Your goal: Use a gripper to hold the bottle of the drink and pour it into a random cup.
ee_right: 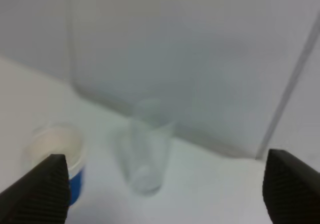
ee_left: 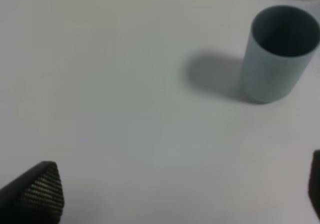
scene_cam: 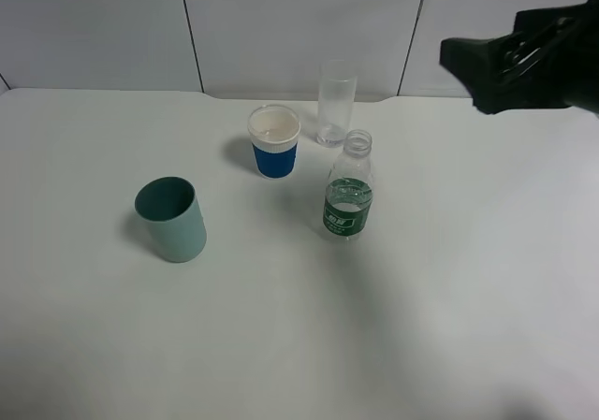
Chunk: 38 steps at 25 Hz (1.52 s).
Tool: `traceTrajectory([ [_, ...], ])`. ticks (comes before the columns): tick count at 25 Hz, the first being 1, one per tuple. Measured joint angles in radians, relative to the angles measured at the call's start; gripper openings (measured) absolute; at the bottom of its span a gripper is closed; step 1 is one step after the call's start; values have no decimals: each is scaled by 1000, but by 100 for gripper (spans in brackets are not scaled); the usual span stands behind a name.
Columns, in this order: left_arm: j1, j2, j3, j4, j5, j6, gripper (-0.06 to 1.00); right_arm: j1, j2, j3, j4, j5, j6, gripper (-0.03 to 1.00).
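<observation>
Table (scene_cam: 487, 326): white, carrying four vessels.

Right arm (scene_cam: 524, 50): hanging high at the far right edge of the overhead view, well apart from everything. Right gripper (ee_right: 165, 194): fingers showing wide apart in its wrist view, holding nothing. Left gripper (ee_left: 185, 199): likewise spread, nothing between the fingers, looking down at bare table near the teal cup (scene_cam: 171, 219).

Bottle (scene_cam: 349, 195): standing upright, uncapped, mid-table, just in front of the glass (scene_cam: 336, 102) and to the right of the blue cup (scene_cam: 274, 141); not touching either.

Handling judgement: the bottle is looking light, with liquid only in the lower part, and thin-walled, so likely yielding under squeeze and tipping easily if nudged. Smooth plastic may be slipping. Best hold probably at the green label (scene_cam: 347, 212), below the shoulder, where the body is widest and straightest. Open neck means keeping it upright until over a cup.
</observation>
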Motion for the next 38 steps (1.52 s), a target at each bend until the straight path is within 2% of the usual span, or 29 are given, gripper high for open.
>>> traceTrajectory([
  [6, 0, 0, 0, 0, 0, 0, 99, -101, -141, 0, 60, 44, -36, 77],
  [11, 0, 0, 0, 0, 0, 0, 99, -111, -233, -8, 68, 126, -47, 77],
  [20, 0, 0, 0, 0, 0, 0, 99, -111, -380, -59, 152, 437, -166, 77],
  [25, 0, 0, 0, 0, 0, 0, 99, -111, -498, -60, 246, 530, -255, 77],
  [29, 0, 0, 0, 0, 0, 0, 99, -111, -592, -60, 255, 629, -277, 77],
  [33, 0, 0, 0, 0, 0, 0, 99, -111, -678, -60, 238, 787, -278, 77],
  [38, 0, 0, 0, 0, 0, 0, 99, -111, -757, -60, 223, 931, -257, 77],
])
